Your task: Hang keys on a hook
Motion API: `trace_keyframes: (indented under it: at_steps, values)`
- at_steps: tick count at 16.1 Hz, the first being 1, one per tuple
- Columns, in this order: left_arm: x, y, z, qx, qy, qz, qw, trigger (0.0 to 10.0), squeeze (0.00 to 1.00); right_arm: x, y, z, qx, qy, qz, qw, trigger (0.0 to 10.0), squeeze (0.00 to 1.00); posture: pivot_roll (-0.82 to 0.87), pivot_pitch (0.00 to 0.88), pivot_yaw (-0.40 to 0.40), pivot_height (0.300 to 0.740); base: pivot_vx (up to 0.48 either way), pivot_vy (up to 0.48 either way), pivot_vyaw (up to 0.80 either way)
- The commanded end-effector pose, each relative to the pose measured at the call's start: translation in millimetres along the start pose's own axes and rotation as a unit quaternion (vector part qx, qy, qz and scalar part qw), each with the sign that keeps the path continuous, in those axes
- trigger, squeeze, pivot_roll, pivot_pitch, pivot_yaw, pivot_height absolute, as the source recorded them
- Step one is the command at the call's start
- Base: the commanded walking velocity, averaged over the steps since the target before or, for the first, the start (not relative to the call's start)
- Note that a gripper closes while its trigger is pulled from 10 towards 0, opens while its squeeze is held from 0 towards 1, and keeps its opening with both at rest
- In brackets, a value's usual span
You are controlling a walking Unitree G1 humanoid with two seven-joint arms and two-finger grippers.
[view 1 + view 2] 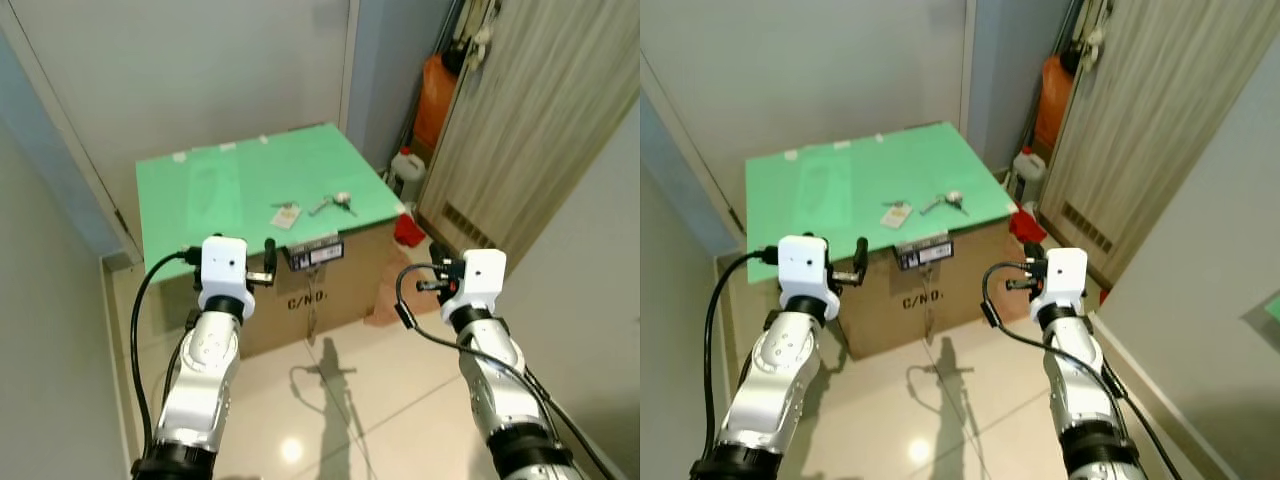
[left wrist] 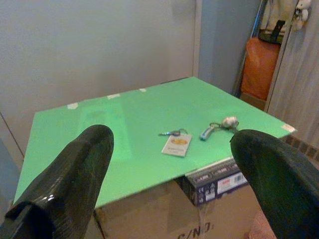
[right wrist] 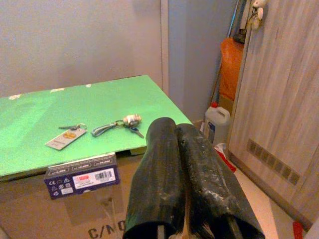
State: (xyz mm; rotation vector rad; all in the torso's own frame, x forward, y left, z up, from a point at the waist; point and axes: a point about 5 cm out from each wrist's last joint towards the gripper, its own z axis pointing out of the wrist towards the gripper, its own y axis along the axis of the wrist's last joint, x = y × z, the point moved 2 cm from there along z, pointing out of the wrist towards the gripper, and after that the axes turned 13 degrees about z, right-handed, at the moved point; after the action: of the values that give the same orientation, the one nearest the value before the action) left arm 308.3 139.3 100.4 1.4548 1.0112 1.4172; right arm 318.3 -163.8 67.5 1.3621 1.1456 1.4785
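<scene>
A green board [image 1: 230,185] lies on top of a cardboard box [image 1: 330,290]. Two key sets rest on it near the front right. One set carries a pale tag [image 1: 286,214] [image 2: 176,143]. The other has a blue handle and a silver ball [image 1: 333,204] [image 3: 117,124]. My left gripper [image 1: 266,263] [image 2: 172,199] hovers open just before the box's front edge, short of the keys. My right gripper [image 1: 436,256] [image 3: 187,199] is shut on nothing, off the box's right corner. A small pale thing [image 3: 256,12] hangs high beside the wooden door.
A dark barcode box [image 1: 315,252] pokes out under the board's front edge. An orange container [image 1: 437,95], a white jug [image 1: 406,170] and a red item [image 1: 408,230] crowd the gap right of the box. A wood-panel door [image 1: 530,150] stands at right; tiled floor below.
</scene>
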Motion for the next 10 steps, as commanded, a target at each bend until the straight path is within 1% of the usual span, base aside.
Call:
trace_keyframes:
  at_steps: [1,2,3,4,6,7,8,10]
  values:
    - [-0.6,2,0.7,0.000,-0.001,0.008,1.000,10.0,0.00,2.3,1,1.9,0.006,-0.001,-0.001,1.000,10.0,0.00,0.00,0.000,-0.011,0.740,0.446,0.000,0.00]
    - [-0.1,3,1.4,-0.001,-0.002,0.011,1.000,10.0,0.00,2.7,1,3.0,0.012,-0.003,0.011,1.000,10.0,0.00,0.00,0.000,-0.010,0.740,0.446,0.000,0.00]
    - [0.7,4,1.9,-0.002,-0.003,0.012,1.000,10.0,0.00,4.6,-2,3.4,0.021,0.001,-0.005,1.000,10.0,1.00,0.00,0.000,-0.009,0.740,0.465,0.000,0.00]
    - [-0.3,4,2.1,-0.002,-0.004,0.012,1.000,10.0,0.00,4.9,-4,2.9,0.029,0.002,-0.009,1.000,10.0,1.00,0.00,0.000,-0.010,0.740,0.465,0.000,0.00]
    - [-2.4,5,1.7,-0.004,-0.006,0.014,1.000,10.0,0.00,4.3,-5,1.8,0.028,0.002,-0.008,1.000,10.0,1.00,0.00,0.000,-0.011,0.740,0.461,0.000,0.00]
    - [-5.8,9,1.6,-0.014,-0.011,0.006,1.000,10.0,0.00,1.2,-5,1.1,0.030,-0.002,-0.011,0.999,10.0,1.00,0.00,0.000,-0.014,0.740,0.472,0.000,0.00]
    - [-10.6,15,2.9,-0.024,-0.018,0.008,1.000,10.0,0.00,-1.4,-4,1.4,0.030,-0.004,-0.013,0.999,10.0,1.00,0.00,0.000,-0.015,0.740,0.480,0.000,0.00]
    - [-13.6,18,4.8,-0.026,-0.019,0.006,0.999,10.0,0.00,-3.1,-4,1.7,0.033,-0.003,-0.016,0.999,10.0,1.00,0.00,0.000,-0.019,0.740,0.480,0.000,0.00]
